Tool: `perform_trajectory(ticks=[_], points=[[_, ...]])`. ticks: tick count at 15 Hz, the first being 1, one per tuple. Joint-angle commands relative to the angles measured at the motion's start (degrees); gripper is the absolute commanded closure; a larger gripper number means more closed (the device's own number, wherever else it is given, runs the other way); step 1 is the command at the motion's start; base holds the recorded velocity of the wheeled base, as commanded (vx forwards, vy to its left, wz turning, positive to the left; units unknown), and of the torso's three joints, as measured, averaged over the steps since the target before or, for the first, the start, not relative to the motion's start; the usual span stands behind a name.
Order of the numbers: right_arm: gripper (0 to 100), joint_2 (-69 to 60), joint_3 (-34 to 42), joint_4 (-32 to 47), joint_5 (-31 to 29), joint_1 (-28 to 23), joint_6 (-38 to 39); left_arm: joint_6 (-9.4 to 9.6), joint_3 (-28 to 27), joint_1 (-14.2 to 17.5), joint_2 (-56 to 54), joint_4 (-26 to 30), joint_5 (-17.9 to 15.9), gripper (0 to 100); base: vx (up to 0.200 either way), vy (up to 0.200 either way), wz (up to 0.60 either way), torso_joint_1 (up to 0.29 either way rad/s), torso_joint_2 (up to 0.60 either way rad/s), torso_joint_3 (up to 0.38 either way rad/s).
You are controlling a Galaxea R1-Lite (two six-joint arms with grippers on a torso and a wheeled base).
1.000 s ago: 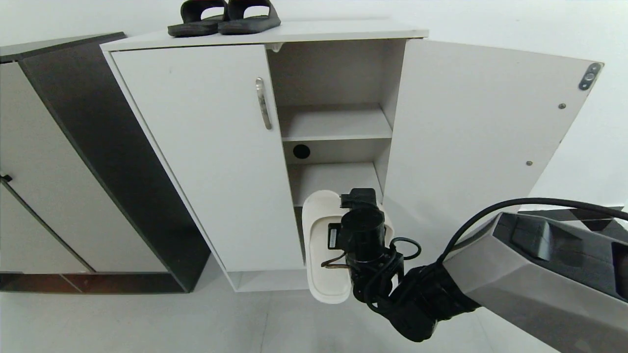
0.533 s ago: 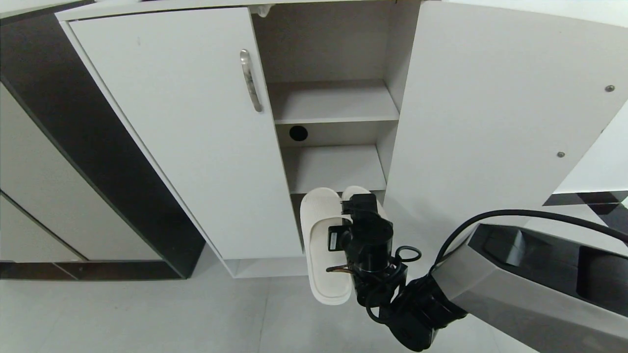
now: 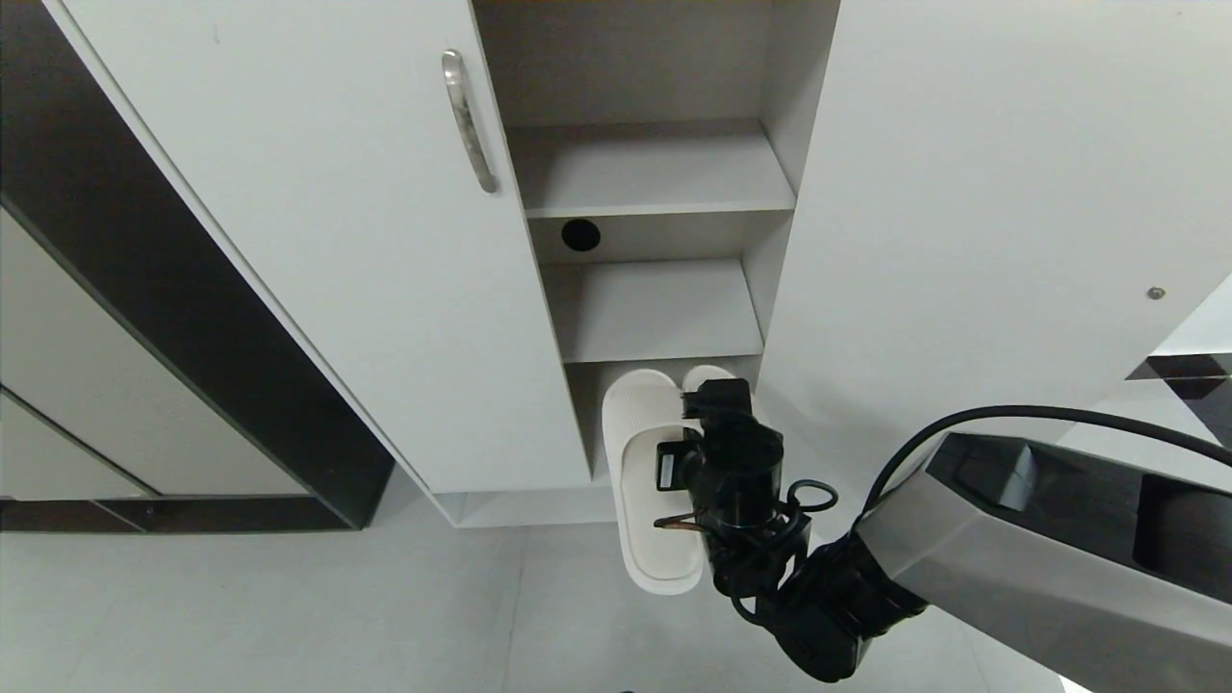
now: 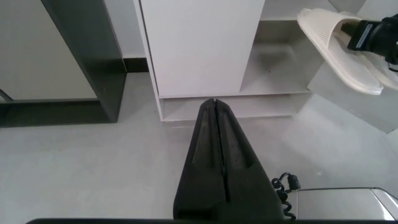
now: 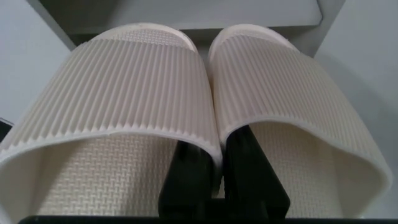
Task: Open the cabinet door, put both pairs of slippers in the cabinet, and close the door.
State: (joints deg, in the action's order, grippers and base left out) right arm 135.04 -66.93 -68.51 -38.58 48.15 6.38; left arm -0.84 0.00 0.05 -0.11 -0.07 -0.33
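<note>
The white slippers (image 3: 647, 481) hang toes-first at the front edge of the cabinet (image 3: 318, 241), before its lowest compartment, inner walls pinched together in the right gripper (image 5: 219, 174) (a thin hold). Keep them level and push fully inside before releasing.

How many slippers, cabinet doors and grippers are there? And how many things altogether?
White slippers: 2
Cabinet doors: 2
Grippers: 2
Total: 6
</note>
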Motion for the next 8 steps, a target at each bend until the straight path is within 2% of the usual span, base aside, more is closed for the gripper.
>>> perform_trajectory(ticks=[1,2,6,8], points=[[100,-1.2,0.7,0.1,0.0,-0.1,-0.5,-0.04,0.0,0.0,0.1,0.0,0.0,100,0.000,0.200,0.00,0.002,0.00,-0.041],[100,-1.4,1.1,0.1,-0.1,-0.5,-1.8,-0.04,0.0,0.0,0.1,0.0,0.0,100,0.000,0.200,0.00,0.002,0.01,-0.032],[100,-2.1,2.6,0.0,-3.9,-1.1,-10.7,-0.04,0.0,0.0,0.1,0.0,0.0,100,0.000,0.000,0.00,0.000,0.00,0.000],[100,-2.8,2.1,-0.2,-5.0,-0.9,-11.7,0.05,0.0,0.0,0.1,0.0,0.0,100,0.000,0.000,0.00,0.000,0.00,0.000]])
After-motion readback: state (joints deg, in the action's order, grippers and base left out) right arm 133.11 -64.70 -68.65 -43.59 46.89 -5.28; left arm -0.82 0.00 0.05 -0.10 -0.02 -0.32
